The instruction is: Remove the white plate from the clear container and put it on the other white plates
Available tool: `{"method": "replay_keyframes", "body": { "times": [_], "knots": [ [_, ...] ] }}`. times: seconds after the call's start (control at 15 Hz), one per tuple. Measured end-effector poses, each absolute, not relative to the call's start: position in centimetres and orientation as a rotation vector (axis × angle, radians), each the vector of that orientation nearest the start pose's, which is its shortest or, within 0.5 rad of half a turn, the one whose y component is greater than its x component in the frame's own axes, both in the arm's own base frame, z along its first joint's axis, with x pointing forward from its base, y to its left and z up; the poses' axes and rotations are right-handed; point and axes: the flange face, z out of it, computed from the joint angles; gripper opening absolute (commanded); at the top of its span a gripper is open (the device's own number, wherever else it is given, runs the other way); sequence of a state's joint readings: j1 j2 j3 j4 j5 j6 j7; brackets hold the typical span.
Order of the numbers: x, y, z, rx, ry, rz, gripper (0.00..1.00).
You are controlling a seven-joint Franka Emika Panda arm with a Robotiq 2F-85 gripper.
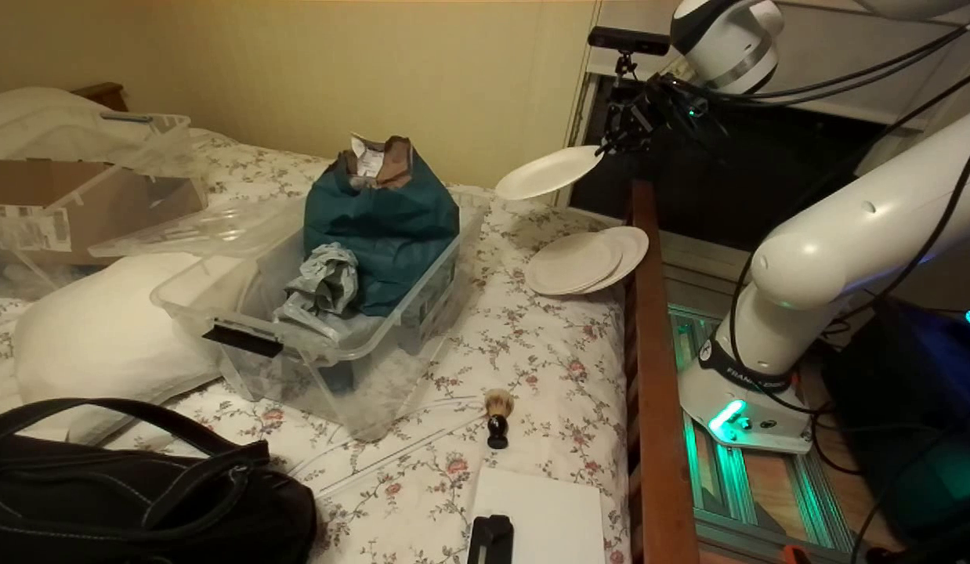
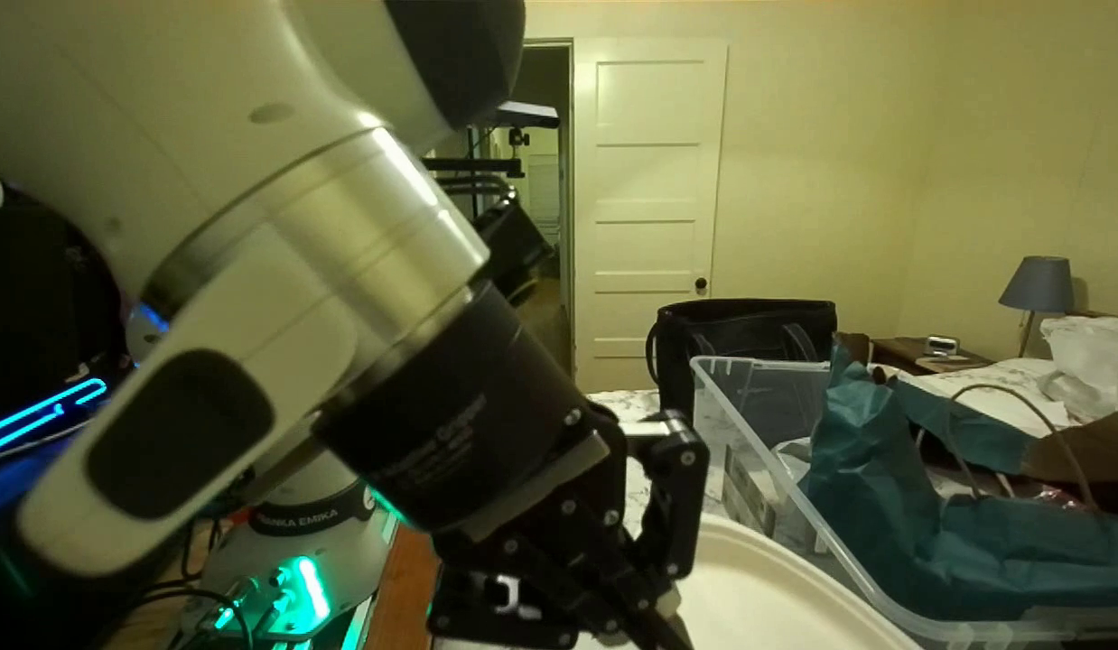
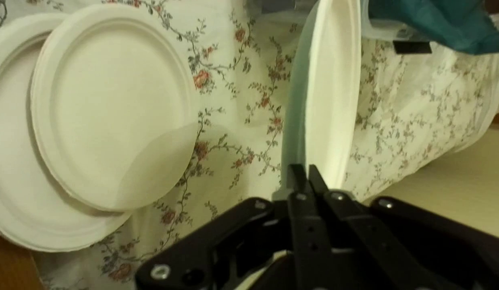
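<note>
The white plate hangs tilted in the air, gripped at its rim. It also shows in an exterior view and nearly edge-on in the wrist view. My gripper is shut on that rim; in an exterior view it is at the plate's right end. The other white plates lie overlapping on the bed, below the held plate; in the wrist view they are at the left, with a shadow across them. The clear container stands on the bed beside them, apart from the held plate.
A teal bag and crumpled paper fill the clear container. A wooden bed rail runs just beside the stacked plates. A shaving brush, a black bag, a white pillow and another tub are on the bed.
</note>
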State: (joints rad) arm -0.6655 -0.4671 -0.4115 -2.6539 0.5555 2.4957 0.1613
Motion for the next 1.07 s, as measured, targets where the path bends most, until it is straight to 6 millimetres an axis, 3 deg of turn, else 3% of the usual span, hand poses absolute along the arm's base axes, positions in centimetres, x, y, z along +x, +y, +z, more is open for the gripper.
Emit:
{"method": "replay_keyframes", "body": {
  "times": [0.4, 1.07],
  "knots": [
    [18.1, -37.9, 37.2, -1.864, 2.114, -0.667, 0.03],
    [18.2, -37.9, 35.9, -1.872, 2.126, -0.623, 0.01]
  ]
}}
